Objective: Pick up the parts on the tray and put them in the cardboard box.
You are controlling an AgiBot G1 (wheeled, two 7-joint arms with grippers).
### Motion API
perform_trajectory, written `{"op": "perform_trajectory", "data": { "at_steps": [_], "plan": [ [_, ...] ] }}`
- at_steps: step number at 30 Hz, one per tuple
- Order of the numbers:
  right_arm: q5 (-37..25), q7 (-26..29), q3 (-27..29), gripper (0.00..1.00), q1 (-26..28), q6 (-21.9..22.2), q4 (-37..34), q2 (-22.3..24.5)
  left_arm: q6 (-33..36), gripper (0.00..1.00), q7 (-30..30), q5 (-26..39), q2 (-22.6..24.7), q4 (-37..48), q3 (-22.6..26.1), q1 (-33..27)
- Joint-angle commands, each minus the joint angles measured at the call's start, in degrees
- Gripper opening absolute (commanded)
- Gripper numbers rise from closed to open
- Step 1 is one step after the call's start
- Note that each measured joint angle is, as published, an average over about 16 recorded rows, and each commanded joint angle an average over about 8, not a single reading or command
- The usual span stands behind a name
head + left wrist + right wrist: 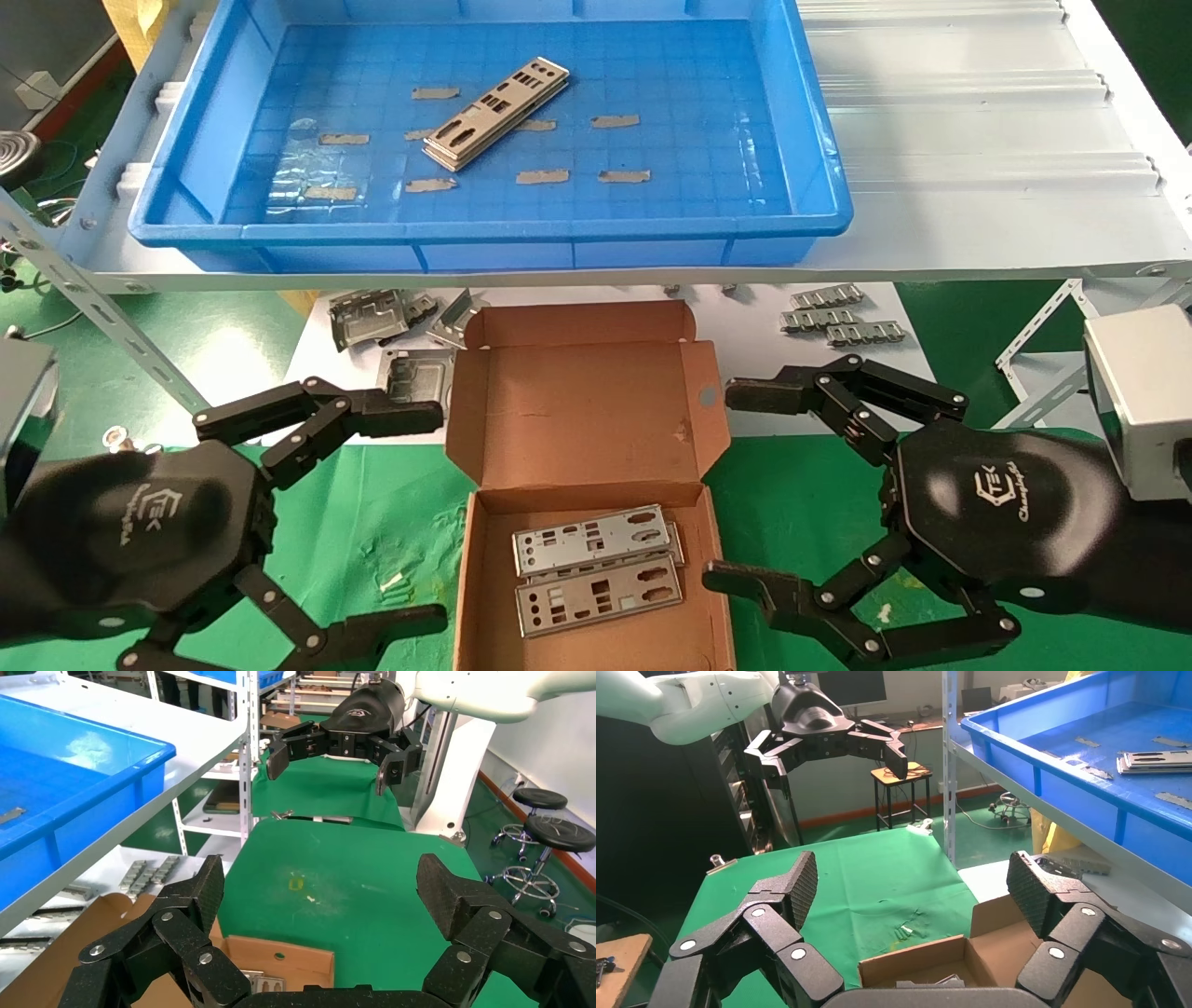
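The gridded blue plastic tray (233, 228) holds a stack of thin punched silver parts (496, 114). The corrugated box (587, 410) holds at least three more. Left tool (424, 517) and right tool (731, 485) flank it, spread, empty.

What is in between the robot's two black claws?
In the head view, the open brown cardboard box sits between the open left gripper and open right gripper, holding silver metal plates.

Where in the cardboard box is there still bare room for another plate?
The cardboard box has bare floor at its near end, in front of the plates lying across its middle. The upright lid borders the far edge. Both grippers flank the box, open.
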Motion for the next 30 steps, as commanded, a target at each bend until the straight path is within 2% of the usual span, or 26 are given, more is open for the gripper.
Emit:
{"op": "perform_trajectory", "data": {
  "at_steps": [1,11,19,30],
  "plan": [
    [0.00,0.00,0.00,1.00,0.00,0.00,0.00,0.00,0.00,1.00,0.00,0.00,0.00,0.00,0.00,0.00],
    [0.00,0.00,0.00,1.00,0.00,0.00,0.00,0.00,0.00,1.00,0.00,0.00,0.00,0.00,0.00,0.00],
    [0.00,0.00,0.00,0.00,0.00,0.00,0.00,0.00,0.00,1.00,0.00,0.00,0.00,0.00,0.00,0.00],
    [0.00,0.00,0.00,0.00,0.00,0.00,0.00,0.00,0.00,1.00,0.00,0.00,0.00,0.00,0.00,0.00]
  ]
}}
